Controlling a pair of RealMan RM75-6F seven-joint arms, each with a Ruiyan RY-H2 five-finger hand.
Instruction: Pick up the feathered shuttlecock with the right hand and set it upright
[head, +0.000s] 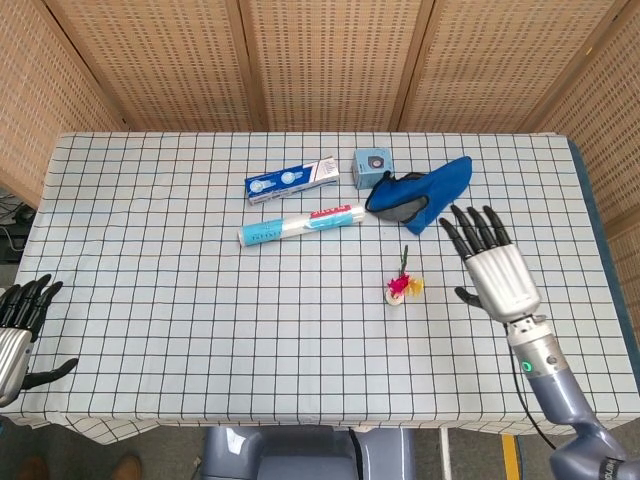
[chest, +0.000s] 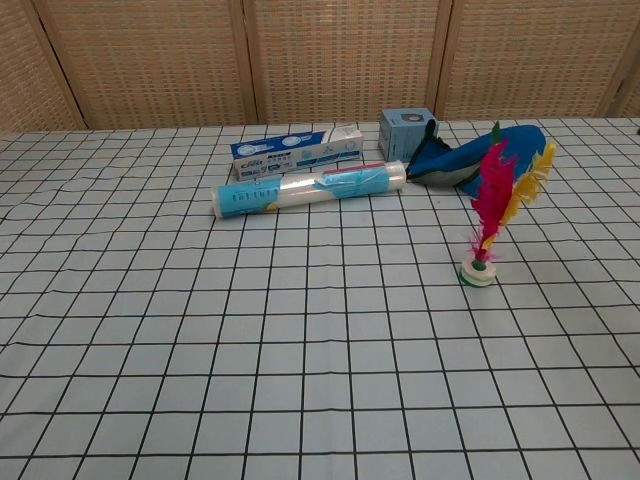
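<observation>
The feathered shuttlecock (head: 401, 286) (chest: 493, 215) stands upright on its round base, pink and yellow feathers pointing up, alone on the checked cloth. My right hand (head: 494, 271) hangs to its right in the head view, fingers spread and holding nothing, a short gap from the feathers. The chest view does not show that hand. My left hand (head: 18, 331) sits at the table's near left corner, fingers apart and empty.
Behind the shuttlecock lie a blue cloth slipper (head: 422, 191) (chest: 478, 158), a small blue box (head: 371, 165) (chest: 406, 133), a toothpaste carton (head: 291, 180) (chest: 297, 149) and a clear-wrapped tube (head: 301, 225) (chest: 310, 189). The checked tablecloth (head: 180, 300) covers the whole table.
</observation>
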